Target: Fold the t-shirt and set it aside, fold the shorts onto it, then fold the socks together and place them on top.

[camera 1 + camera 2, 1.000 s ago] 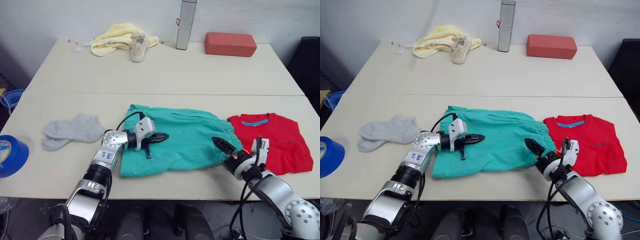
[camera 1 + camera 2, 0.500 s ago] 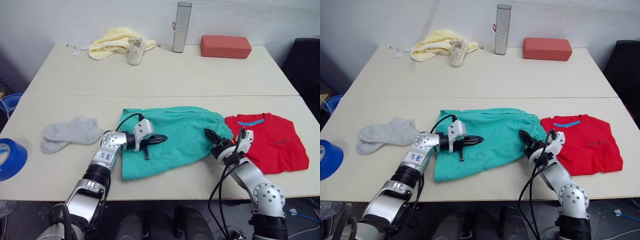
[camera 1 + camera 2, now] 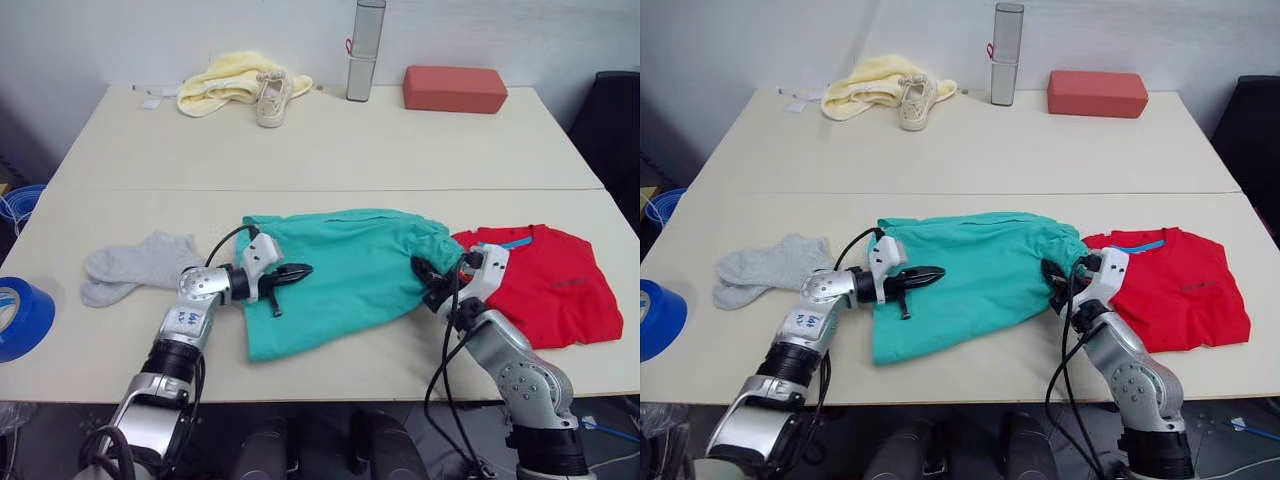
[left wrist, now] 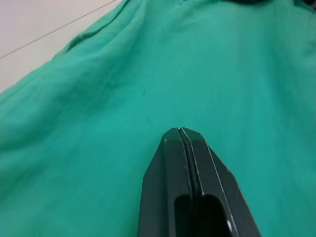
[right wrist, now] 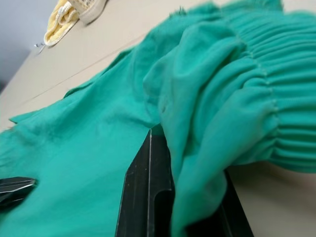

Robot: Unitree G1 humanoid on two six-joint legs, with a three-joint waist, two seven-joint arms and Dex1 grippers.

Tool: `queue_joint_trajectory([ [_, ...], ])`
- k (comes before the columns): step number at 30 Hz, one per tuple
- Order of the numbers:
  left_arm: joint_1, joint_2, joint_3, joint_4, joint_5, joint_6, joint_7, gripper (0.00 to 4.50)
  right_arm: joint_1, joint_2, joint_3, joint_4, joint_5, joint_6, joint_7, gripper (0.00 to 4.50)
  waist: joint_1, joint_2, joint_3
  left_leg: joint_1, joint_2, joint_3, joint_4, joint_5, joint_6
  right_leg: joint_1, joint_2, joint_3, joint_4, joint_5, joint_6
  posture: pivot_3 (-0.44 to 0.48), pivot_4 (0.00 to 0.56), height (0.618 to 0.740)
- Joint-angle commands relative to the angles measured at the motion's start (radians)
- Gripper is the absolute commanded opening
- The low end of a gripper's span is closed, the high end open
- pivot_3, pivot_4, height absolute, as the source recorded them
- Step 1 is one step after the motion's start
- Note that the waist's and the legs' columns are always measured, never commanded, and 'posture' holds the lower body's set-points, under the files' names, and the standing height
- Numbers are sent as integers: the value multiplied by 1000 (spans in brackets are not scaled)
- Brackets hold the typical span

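The teal shorts [image 3: 345, 270] lie spread mid-table, their gathered waistband bunched up at the right end. My right gripper [image 3: 426, 277] is shut on that waistband; in the right wrist view the ruffled cloth [image 5: 222, 113] drapes between and over the black fingers [image 5: 143, 192]. My left gripper [image 3: 300, 269] is shut with nothing in it, its joined tips [image 4: 181, 132] resting on the left part of the shorts. The folded red t-shirt [image 3: 560, 285] lies just right of the shorts, blue label showing. To the left, the grey socks [image 3: 130, 265] lie loose.
At the table's far edge are a pale yellow cloth [image 3: 225, 80], an off-white shoe [image 3: 272, 97], a silver cylinder [image 3: 362, 50] and a red-brown block [image 3: 455, 88]. A blue tape roll [image 3: 18, 315] sits at the left edge. A black chair [image 3: 615, 120] stands at right.
My right gripper went from open beside the waistband to shut on it, bunching the cloth. The left gripper slid slightly left on the shorts. The camera view shifted a little.
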State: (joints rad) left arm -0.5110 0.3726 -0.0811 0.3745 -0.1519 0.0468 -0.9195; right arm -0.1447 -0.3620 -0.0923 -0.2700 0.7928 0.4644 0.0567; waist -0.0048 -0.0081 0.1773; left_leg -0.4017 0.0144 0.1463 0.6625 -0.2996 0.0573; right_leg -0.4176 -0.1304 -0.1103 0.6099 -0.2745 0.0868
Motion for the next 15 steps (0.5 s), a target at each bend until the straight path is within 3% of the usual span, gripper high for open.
queue_joint_trajectory([
  [1,23,7,4,-58,0,51,34,0,-53,-73,37,-83,-190,-113,97,25,1,0,0,0,0,0,0,0,0,0,0,0,0,0,0,0,150,740],
  [5,29,2,-5,-70,14,86,69,0,-120,-158,137,-115,-368,-180,219,25,2,0,0,-1,0,0,0,0,0,-1,0,-1,0,0,0,0,150,740],
  [10,41,-3,-6,-94,8,124,94,0,-246,-264,359,-117,-600,-324,479,25,2,0,0,0,0,0,0,1,-1,-1,1,-1,1,0,0,0,150,740],
  [15,77,8,3,-128,-3,154,102,0,-370,-215,530,-9,-751,-410,622,25,0,0,0,0,0,0,1,1,0,0,1,-2,1,0,0,0,150,740],
])
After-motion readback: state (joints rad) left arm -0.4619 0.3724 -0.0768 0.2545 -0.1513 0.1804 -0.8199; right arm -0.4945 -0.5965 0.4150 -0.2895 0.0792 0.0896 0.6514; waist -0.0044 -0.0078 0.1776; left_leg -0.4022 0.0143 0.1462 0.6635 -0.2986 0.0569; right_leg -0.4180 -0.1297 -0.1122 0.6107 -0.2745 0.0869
